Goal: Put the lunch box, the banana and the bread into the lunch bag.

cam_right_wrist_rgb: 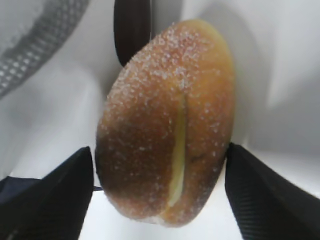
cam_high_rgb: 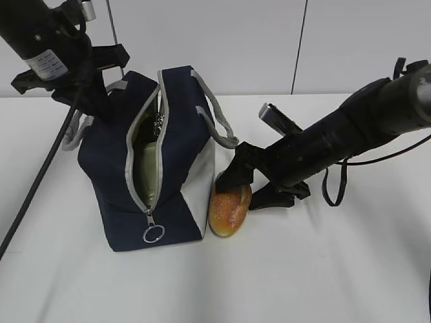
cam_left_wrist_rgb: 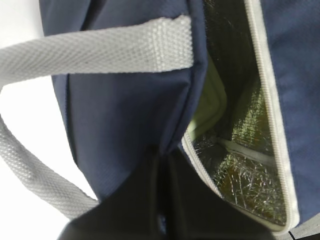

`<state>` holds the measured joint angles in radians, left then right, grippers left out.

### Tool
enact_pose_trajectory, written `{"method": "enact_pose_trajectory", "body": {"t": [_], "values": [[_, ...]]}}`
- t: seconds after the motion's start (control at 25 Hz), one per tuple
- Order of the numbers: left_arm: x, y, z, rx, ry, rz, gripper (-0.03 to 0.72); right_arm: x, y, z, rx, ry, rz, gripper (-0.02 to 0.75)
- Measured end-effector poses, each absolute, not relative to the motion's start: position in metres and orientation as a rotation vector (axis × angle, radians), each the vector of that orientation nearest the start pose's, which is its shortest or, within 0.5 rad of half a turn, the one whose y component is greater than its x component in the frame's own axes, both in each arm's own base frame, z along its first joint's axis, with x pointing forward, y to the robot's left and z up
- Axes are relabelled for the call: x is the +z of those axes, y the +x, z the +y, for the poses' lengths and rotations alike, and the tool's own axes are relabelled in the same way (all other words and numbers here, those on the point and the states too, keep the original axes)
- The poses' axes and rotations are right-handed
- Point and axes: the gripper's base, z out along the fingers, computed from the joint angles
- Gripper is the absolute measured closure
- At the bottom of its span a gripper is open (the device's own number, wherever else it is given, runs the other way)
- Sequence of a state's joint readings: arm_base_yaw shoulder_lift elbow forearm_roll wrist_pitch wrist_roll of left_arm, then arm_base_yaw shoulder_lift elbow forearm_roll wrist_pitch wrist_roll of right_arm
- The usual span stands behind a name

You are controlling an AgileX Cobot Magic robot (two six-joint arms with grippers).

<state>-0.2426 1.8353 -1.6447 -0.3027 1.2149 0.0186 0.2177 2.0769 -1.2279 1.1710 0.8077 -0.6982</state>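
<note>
Exterior view: the lunch bag (cam_high_rgb: 151, 168) stands on the white table (cam_high_rgb: 323, 269), zipper undone, mouth gaping. A sage-green lid, taken to be the lunch box (cam_high_rgb: 145, 168), shows inside. The bread (cam_high_rgb: 229, 207) rests on the table, touching the bag's white side panel. The right gripper (cam_high_rgb: 252, 188) is lowered over it, one finger on its top near the bag, the other on the far side. The left gripper (cam_high_rgb: 94, 94) sits at the bag's left wall by a grey handle (cam_high_rgb: 74, 131). The banana is not visible.

Left wrist view: the left gripper (cam_left_wrist_rgb: 162, 200) is clenched on the navy fabric at the rim, holding the mouth apart; foil lining and the green lid edge show within.

Right wrist view: the right gripper (cam_right_wrist_rgb: 160, 195) is spread wide, jaws on either side of the bread (cam_right_wrist_rgb: 167, 125) and clear of it; nothing is grasped.

Risks, as judged: the roll is wedged against the panel, so the near finger may snag fabric or push the bag. The rounded crust may roll out of a shallow pinch. If the left grip slips, the mouth could sag shut before insertion.
</note>
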Motion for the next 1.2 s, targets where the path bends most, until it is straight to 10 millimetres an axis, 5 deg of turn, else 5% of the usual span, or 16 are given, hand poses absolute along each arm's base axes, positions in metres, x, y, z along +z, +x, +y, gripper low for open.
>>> {"method": "enact_pose_trajectory", "body": {"t": [0.36,0.8,1.0,1.2], "values": [[0.297,0.368,-0.117,-0.47,0.276,2.875,0.688,0.128,0.372,0.148,1.169,-0.067,2.723,0.237],[0.297,0.368,-0.117,-0.47,0.276,2.875,0.688,0.129,0.37,0.147,1.217,-0.078,2.733,0.286],[0.297,0.368,-0.117,-0.47,0.276,2.875,0.688,0.131,0.369,0.136,1.2,-0.114,2.758,0.287],[0.297,0.368,-0.117,-0.47,0.276,2.876,0.688,0.155,0.371,0.111,1.114,-0.127,2.736,0.29]]}}
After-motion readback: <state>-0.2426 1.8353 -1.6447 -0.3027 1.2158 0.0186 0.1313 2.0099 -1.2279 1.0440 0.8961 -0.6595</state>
